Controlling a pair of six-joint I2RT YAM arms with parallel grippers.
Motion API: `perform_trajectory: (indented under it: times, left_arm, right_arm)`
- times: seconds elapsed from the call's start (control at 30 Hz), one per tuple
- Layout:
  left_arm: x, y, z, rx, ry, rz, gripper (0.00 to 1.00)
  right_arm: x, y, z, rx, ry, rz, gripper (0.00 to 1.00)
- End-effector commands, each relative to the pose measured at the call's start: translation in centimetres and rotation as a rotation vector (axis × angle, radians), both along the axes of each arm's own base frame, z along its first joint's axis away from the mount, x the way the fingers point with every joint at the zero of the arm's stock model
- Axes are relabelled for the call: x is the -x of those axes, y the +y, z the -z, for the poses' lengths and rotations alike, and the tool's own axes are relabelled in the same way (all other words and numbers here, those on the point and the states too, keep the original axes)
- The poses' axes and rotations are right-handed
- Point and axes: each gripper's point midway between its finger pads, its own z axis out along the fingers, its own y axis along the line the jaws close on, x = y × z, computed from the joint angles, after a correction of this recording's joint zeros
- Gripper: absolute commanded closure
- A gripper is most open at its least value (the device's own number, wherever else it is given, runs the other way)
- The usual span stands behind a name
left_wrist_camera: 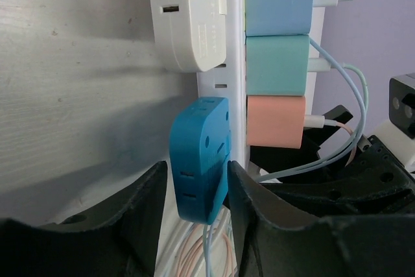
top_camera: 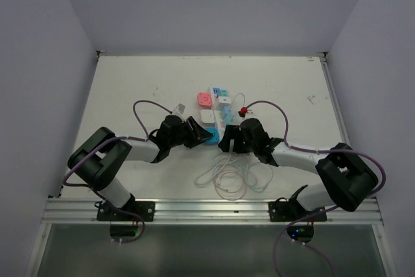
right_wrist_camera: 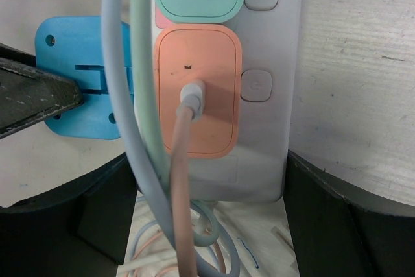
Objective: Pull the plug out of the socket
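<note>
The socket [top_camera: 222,109] is a long white strip lying mid-table, with coloured adapters along it. The plug [left_wrist_camera: 200,157] is a bright blue flat block stuck in the side of the socket [left_wrist_camera: 220,76] at its near end. My left gripper [left_wrist_camera: 198,168] straddles it: the right finger touches the plug and a thin gap shows at the left finger. In the right wrist view the plug [right_wrist_camera: 78,89] juts left from the socket [right_wrist_camera: 266,141]. My right gripper [right_wrist_camera: 207,160] holds the strip's end by its sides, with cables between its fingers.
A white multi-outlet block [left_wrist_camera: 188,17] is plugged in just beyond the plug. Blue [left_wrist_camera: 279,1], green [left_wrist_camera: 277,66] and orange [left_wrist_camera: 275,121] adapters sit on the strip with cables. Coiled cables [top_camera: 227,176] lie between the arms. A pink adapter [top_camera: 204,100] lies further back.
</note>
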Motion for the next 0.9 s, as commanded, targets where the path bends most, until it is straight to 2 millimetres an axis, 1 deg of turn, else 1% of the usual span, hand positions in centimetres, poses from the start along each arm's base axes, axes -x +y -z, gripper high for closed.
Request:
perform_trajectory:
  times: [0.0,0.03,0.07,0.13,0.17,0.23,0.27,0.3,0.5,0.63,0.7,0.8,0.87]
  left_arm:
    - [-1.4,-1.8,-3.0,0.103,-0.097,0.019,0.55]
    - [-1.4,-1.8,-2.9,0.101,-0.095,0.017,0.58]
    - [-1.3,-1.8,-2.9,0.1,-0.097,0.021,0.64]
    - [-1.3,-1.8,-2.8,0.095,-0.1,0.021,0.73]
    - [-1.3,-1.7,-3.0,0.095,-0.104,0.02,0.82]
    - [-1.1,-1.5,-2.9,0.09,-0.101,0.02,0.9]
    - [-1.1,-1.5,-3.1,0.093,-0.106,0.015,0.97]
    - [-1.1,-1.4,-3.1,0.091,-0.102,0.013,1.0]
    - [-0.5,-1.1,-3.1,0.119,-0.072,-0.006,1.0]
    - [0.0,-0.2,-3.0,0.132,-0.054,-0.044,1.0]
    - [0.0,0.3,-2.8,0.122,-0.05,-0.068,1.0]
    - [0.3,1.0,-3.1,0.124,-0.058,-0.088,1.0]
    - [0.5,1.6,-3.1,0.124,-0.06,-0.097,1.0]
  right_arm:
    - [-0.3,1.2,-1.0,-0.065,-0.026,-0.009,1.0]
    - [-0.3,1.1,-1.0,-0.062,-0.025,-0.009,1.0]
    - [-0.3,1.1,-0.9,-0.059,-0.025,-0.008,1.0]
    - [-0.3,0.9,-0.9,-0.051,-0.027,-0.002,1.0]
    - [-0.3,0.7,-0.7,-0.045,-0.026,0.002,1.0]
    - [-0.3,0.4,-0.6,-0.032,-0.027,0.012,1.0]
    - [-0.2,0.3,-0.5,-0.027,-0.026,0.012,1.0]
    - [-0.3,0.1,-0.4,-0.018,-0.03,0.015,1.0]
    - [-0.4,-0.8,0.1,0.013,-0.03,0.06,1.0]
    - [-0.5,-2.3,0.8,0.065,-0.019,0.122,1.0]
    - [-0.7,-3.1,0.9,0.086,-0.021,0.167,1.0]
    - [-0.5,-4.2,1.3,0.126,-0.012,0.21,1.0]
    - [-0.6,-4.4,1.1,0.133,-0.017,0.22,1.0]
